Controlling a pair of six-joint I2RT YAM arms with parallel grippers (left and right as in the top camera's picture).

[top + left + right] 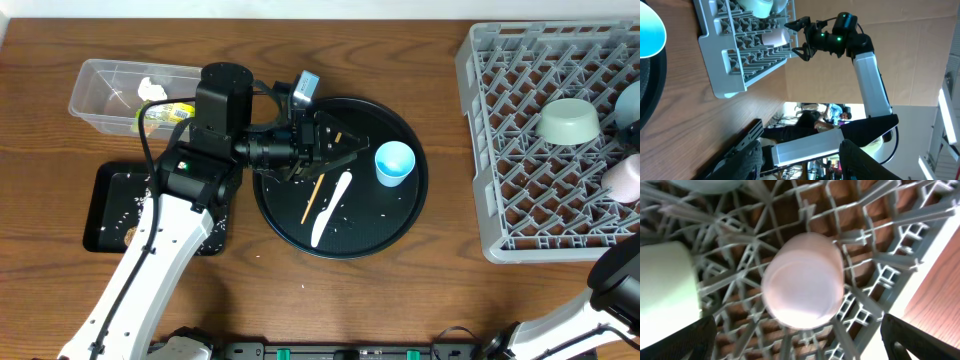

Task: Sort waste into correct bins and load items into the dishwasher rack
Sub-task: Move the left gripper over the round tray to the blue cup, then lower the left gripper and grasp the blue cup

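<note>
evidently the loading step was in hand. the grey dishwasher rack (478, 150) filled the right side of the table and already held a mint-white bowl (568, 120) and, near its right edge, a pink-white cup (802, 280) resting on the lattice floor. the right gripper (796, 36) hung just over that cup with its jaws apart and nothing between them, so the cup looked set down. in the middle sat the large round black tray (400, 228), carrying a blue cup (394, 163), a white plastic spoon (330, 210) and a thin wooden chopstick (312, 198), all well apart from the rack. the left gripper (800, 150) hovered over that tray, spread wide and empty. further left, the clear tub (100, 85) held a crumpled tissue (152, 88) and a yellow-green wrapper (165, 112); the shallow black tray (105, 190) held scattered rice grains (135, 205). the next move, i judged, called for closing on the blue cup, spoon or chopstick and carrying it to the rack; the flat-lying chopstick would likely be hardest to pinch.
</note>
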